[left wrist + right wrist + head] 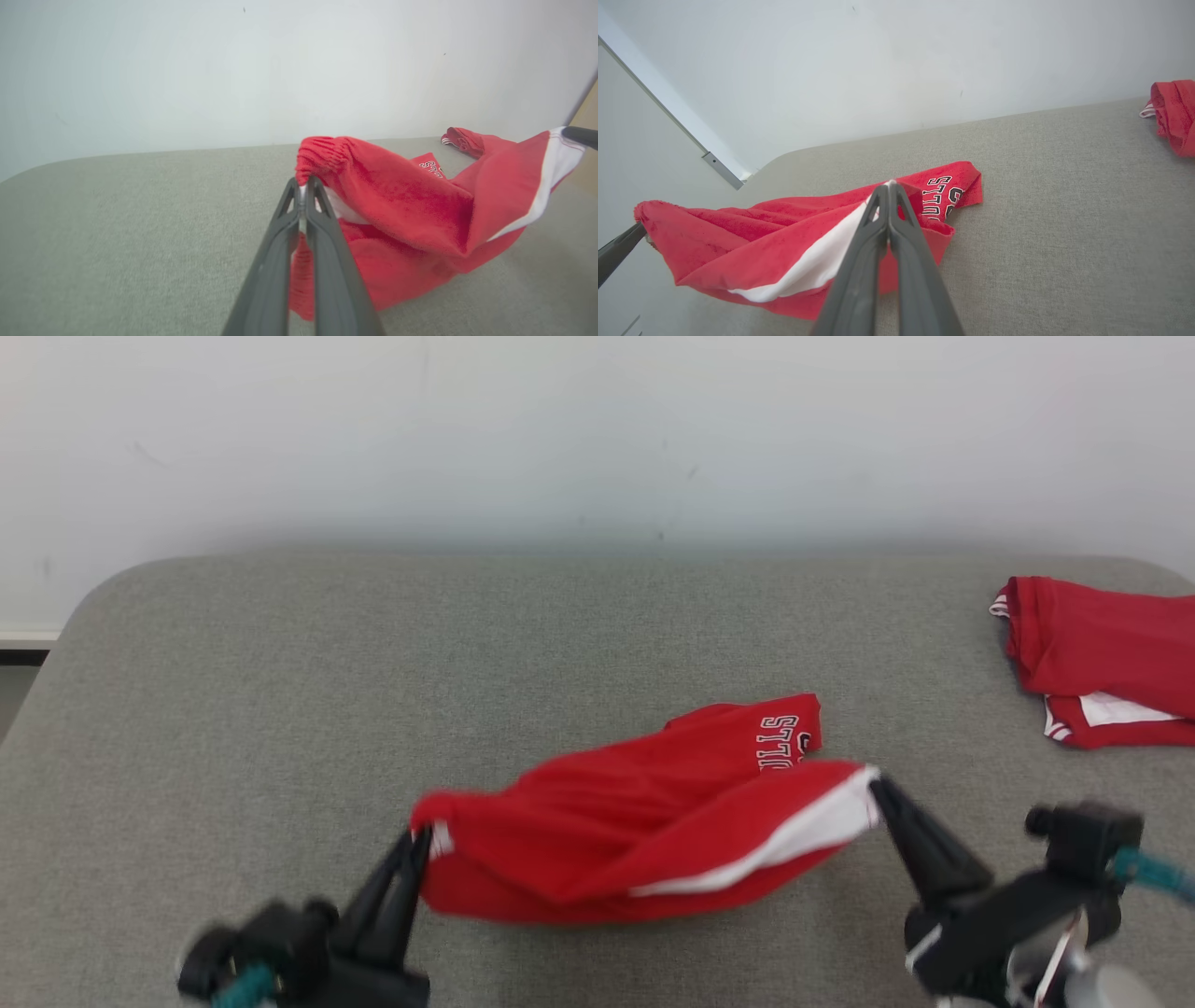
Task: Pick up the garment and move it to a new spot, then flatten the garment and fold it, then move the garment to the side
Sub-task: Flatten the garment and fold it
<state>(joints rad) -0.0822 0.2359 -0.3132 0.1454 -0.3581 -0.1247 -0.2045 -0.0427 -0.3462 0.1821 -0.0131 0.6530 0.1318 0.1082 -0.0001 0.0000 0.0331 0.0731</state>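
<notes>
Red garment [644,821] with a white side stripe, hanging between two hands over the near middle of the grey fabric-covered tabletop [280,709]. The left hand [420,845] is pinching the gathered elastic edge at one end, its fingers closed fully on the cloth. The right hand [878,791] is pinching the white-striped corner at the other end, likewise closed tight. The lettered portion is trailing onto the tabletop behind, and the sagging lower fold appears to be resting on it. Gripping two opposite ends is presumably serving to draw the cloth taut, so that it can be laid flat before folding. A second red garment [1102,653] is lying folded near the far right edge, well apart.
</notes>
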